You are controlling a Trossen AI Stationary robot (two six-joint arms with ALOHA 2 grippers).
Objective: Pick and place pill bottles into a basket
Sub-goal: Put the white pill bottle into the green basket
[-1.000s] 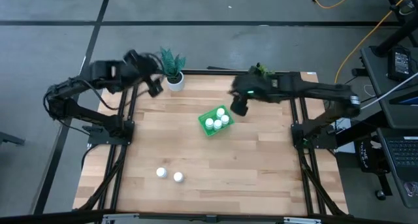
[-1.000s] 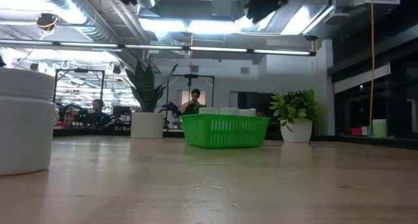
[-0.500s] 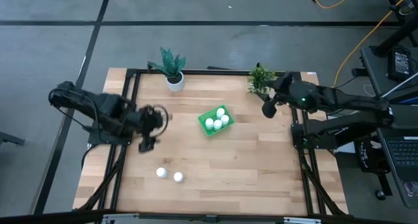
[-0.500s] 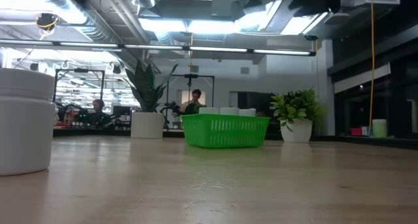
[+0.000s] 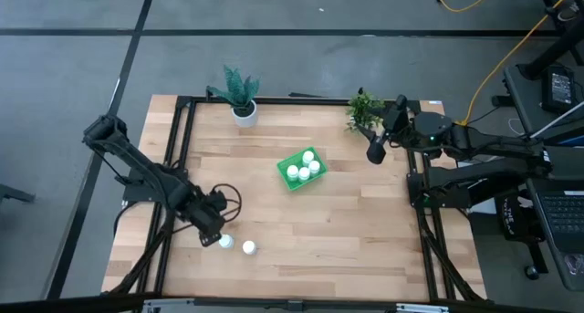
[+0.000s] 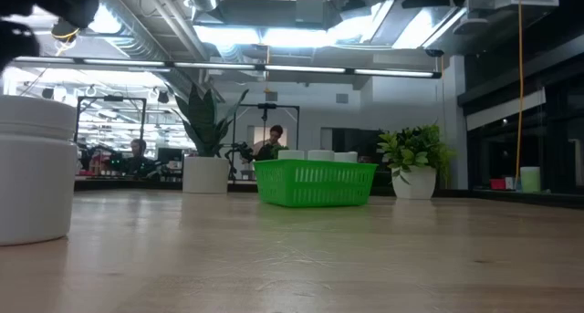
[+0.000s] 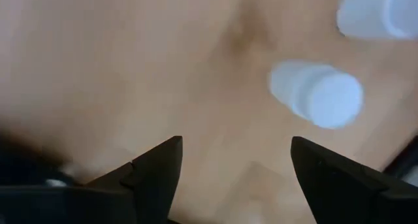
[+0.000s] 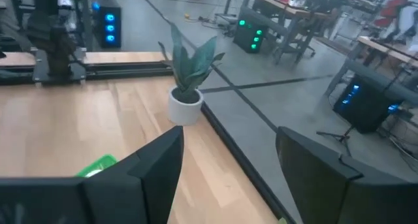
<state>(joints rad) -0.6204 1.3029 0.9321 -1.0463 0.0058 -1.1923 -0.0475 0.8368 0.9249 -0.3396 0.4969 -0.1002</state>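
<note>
**Mia:** Fingers on the left gripper (image 7: pixel 235 160) are spread apart, with nothing between them. See the two dark tips? Only bare wood shows in the gap.

**Ben:** Where is it now?

**Mia:** Down low at the near left part of the tabletop (image 5: pixel 365 249). A second ago it was way up by the spiky plant (image 5: pixel 239 89) at the back. It swung all the way down here.

**Ben:** What is it after?

**Mia:** Two pill bottles (image 5: pixel 225 242) stand side by side there. The fingers are just beside the nearer one, not touching it yet, I think.

**Ben:** And the other arm?

**Mia:** The right gripper (image 5: pixel 374 151) was over the basket (image 5: pixel 302 169) a second ago. Now it has pulled back to the right edge, near the bushy plant (image 5: pixel 363 108). Its fingers are apart and hold nothing.

**Ben:** So what about the job?

**Mia:** I count four white caps in the green basket, in the middle of the tabletop. Two bottles are left outside. I think the left arm means to grab one next.
</note>
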